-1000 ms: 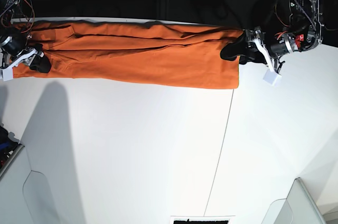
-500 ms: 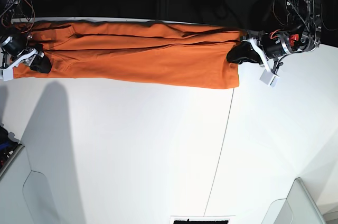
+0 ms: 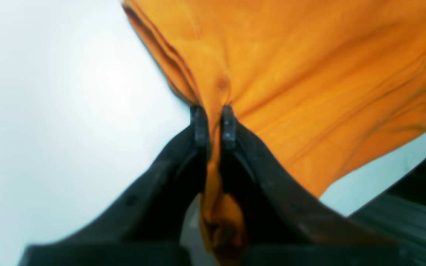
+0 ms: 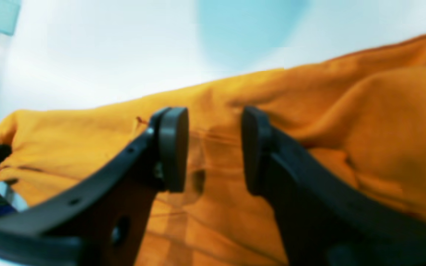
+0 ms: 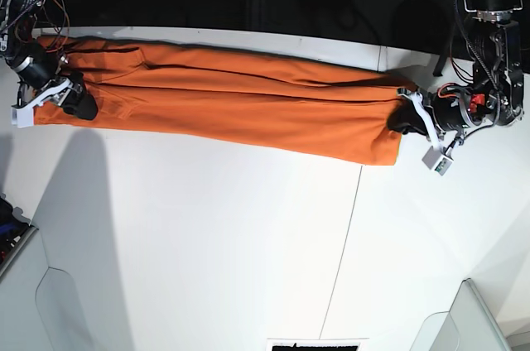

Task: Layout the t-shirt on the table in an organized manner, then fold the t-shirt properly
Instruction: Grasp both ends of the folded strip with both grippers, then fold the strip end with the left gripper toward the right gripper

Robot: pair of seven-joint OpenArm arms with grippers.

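With the left gripper [image 3: 213, 123] clamped on the shirt [image 5: 240, 107] hem and the right gripper's [image 4: 215, 149] fingers apart over cloth, pulling risks dragging the shirt askew.

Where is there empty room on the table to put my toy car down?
The whole near part of the table, in front of the shirt, is bare, on both sides of the seam. The far strip is crowded: the shirt stretches across it, with a tool at each end.

Wrist views are blurred; t-shirt [image 3: 309, 74] runs off the frame, its bunched edge hidden between left gripper [image 3: 213, 123] fingers.
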